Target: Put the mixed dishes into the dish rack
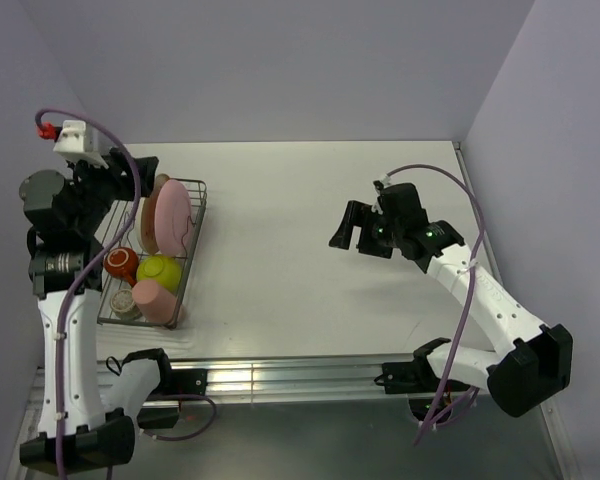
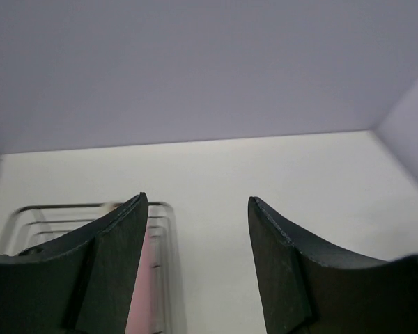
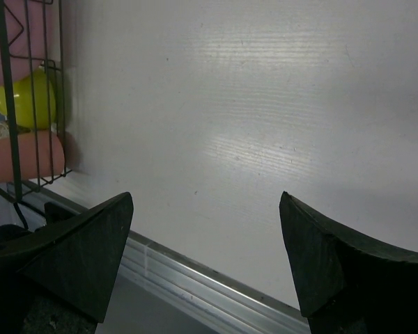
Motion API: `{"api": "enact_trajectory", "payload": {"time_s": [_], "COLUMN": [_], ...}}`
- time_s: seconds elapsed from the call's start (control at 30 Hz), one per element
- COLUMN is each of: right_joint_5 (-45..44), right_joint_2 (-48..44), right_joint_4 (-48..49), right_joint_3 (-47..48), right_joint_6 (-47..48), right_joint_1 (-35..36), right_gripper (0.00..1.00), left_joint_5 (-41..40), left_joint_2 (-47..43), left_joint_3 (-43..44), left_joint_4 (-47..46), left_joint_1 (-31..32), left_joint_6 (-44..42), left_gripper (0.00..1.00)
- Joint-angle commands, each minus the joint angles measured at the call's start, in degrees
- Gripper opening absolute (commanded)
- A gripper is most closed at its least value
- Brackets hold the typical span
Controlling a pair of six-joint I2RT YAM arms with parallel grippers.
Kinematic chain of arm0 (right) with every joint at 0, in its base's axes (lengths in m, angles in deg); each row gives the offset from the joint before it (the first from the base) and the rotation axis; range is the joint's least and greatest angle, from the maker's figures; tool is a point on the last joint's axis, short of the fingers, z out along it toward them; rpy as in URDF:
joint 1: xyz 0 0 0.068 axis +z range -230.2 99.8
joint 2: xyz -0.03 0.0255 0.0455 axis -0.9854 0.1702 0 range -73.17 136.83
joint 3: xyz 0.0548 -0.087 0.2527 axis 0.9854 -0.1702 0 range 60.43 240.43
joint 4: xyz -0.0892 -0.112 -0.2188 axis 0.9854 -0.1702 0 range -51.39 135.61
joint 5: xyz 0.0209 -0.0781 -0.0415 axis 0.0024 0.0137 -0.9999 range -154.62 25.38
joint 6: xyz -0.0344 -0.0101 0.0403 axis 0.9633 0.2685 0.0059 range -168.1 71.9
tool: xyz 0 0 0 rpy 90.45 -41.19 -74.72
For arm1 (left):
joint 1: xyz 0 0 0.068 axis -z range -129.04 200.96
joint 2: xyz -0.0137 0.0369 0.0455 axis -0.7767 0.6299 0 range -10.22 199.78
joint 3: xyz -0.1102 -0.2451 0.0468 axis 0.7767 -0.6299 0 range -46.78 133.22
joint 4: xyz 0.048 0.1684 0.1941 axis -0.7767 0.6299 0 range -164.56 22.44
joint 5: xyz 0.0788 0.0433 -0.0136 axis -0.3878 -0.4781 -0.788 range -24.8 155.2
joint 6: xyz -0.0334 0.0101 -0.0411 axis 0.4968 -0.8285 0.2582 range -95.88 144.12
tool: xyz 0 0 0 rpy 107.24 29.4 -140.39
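The dark wire dish rack (image 1: 196, 214) stands at the table's left. In it the pink plate (image 1: 173, 216) stands on edge with the cream-and-orange plate (image 1: 150, 222) behind it. The lime-green bowl (image 1: 161, 271), dark red-orange mug (image 1: 120, 263), salmon-pink cup (image 1: 156, 300) and small grey-tan cup (image 1: 126, 304) fill the near end. My left gripper (image 1: 143, 172) hovers open and empty over the rack's far end; its wrist view shows the rack's rim (image 2: 164, 209) and the pink plate (image 2: 143, 285). My right gripper (image 1: 348, 229) is open and empty over the table's middle right.
The right wrist view shows the rack's near corner (image 3: 11, 104) with the bowl (image 3: 32, 101) and the salmon cup (image 3: 28, 157). An aluminium rail (image 1: 280, 376) runs along the table's near edge. Lilac walls close the back and both sides.
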Motion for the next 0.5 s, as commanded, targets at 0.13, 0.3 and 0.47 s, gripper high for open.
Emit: {"api": "enact_trajectory", "payload": {"time_s": [0.13, 0.3, 0.47], "right_joint_5": [2.1, 1.9, 4.7], "right_joint_2": [-6.7, -10.0, -13.3], "right_joint_4": [8.0, 11.3, 16.6], "right_joint_3": [-3.7, -7.2, -13.1], "right_joint_6": [1.6, 1.0, -0.4], "right_joint_1": [-0.5, -0.5, -0.4], "right_gripper": [0.94, 0.94, 0.95], "left_joint_5": [24.3, 24.0, 23.2], "left_joint_2": [-5.7, -8.7, -9.0], "left_joint_3": [-16.3, -26.7, -31.9], "left_joint_4": [-26.2, -37.3, -36.6], "left_joint_1": [1.4, 6.1, 9.4], "left_joint_6": [32.9, 41.8, 42.6], "left_gripper": [0.65, 0.68, 0.70]}}
